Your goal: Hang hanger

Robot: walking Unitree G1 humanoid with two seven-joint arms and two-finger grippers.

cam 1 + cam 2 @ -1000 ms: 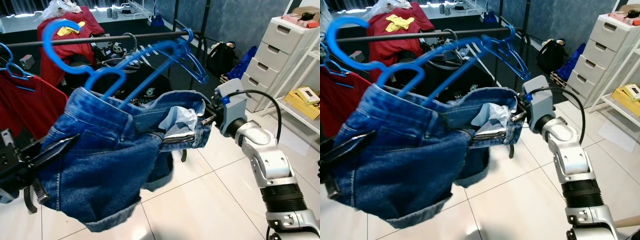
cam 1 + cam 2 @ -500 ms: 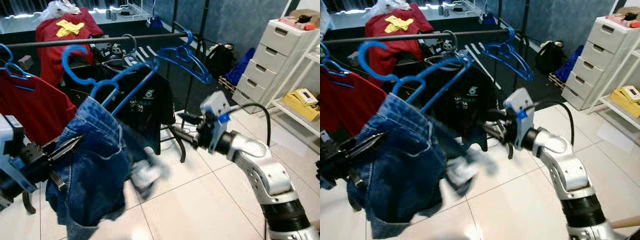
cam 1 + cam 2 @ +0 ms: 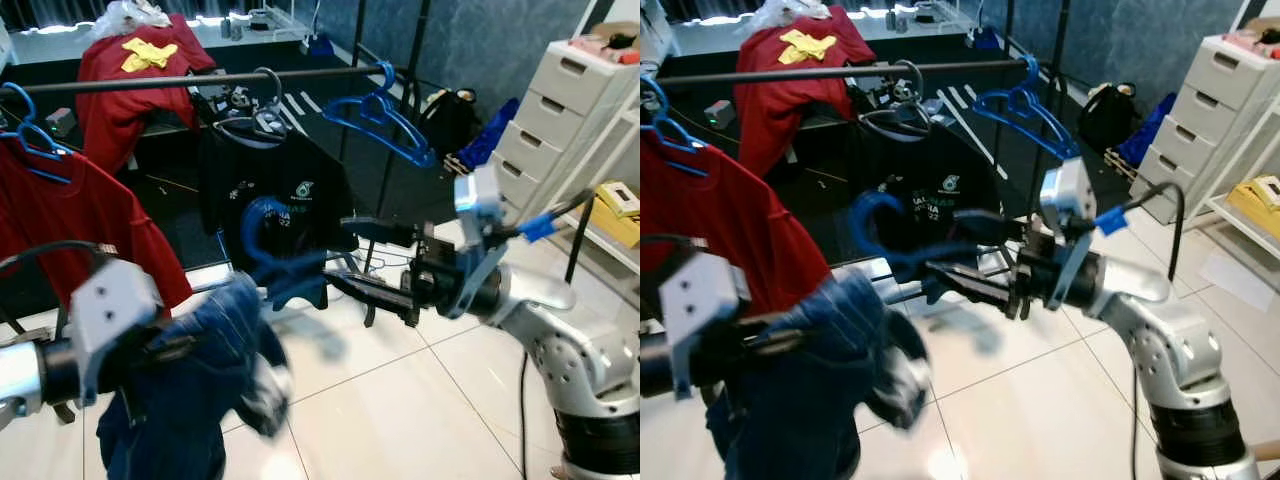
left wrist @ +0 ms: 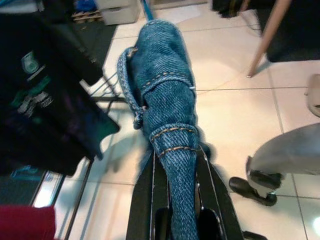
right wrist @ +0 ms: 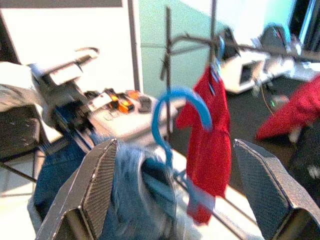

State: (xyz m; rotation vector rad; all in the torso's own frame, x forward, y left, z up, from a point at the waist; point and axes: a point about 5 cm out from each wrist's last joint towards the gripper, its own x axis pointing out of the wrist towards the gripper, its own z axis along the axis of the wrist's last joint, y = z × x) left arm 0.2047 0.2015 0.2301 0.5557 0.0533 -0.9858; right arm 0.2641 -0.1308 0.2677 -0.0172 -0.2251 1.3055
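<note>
Left pincer (image 4: 175, 210) is clamped on the bunched denim shorts (image 3: 190, 390), which droop low at the robot's left, blurred by motion. Their blue hanger (image 3: 268, 245) sticks up from the cloth with its hook (image 5: 177, 107) well below the black rail (image 3: 200, 78). Right pincer (image 3: 375, 262) reaches toward that hanger with its long fingers (image 5: 95, 185) spread apart, holding nothing; the hook stands between them in the right wrist view.

To do this step well, I judge the right fingers should close on the hanger's neck just under the hook, not on the denim, so the hook stays free to turn. Then lift both together and bring the hook over the bare stretch of rail between the black T-shirt (image 3: 270, 190) and the empty blue hanger (image 3: 385, 125).

Left arm is bent low and close to the body; right arm stretches forward across the middle, wrist level.
</note>
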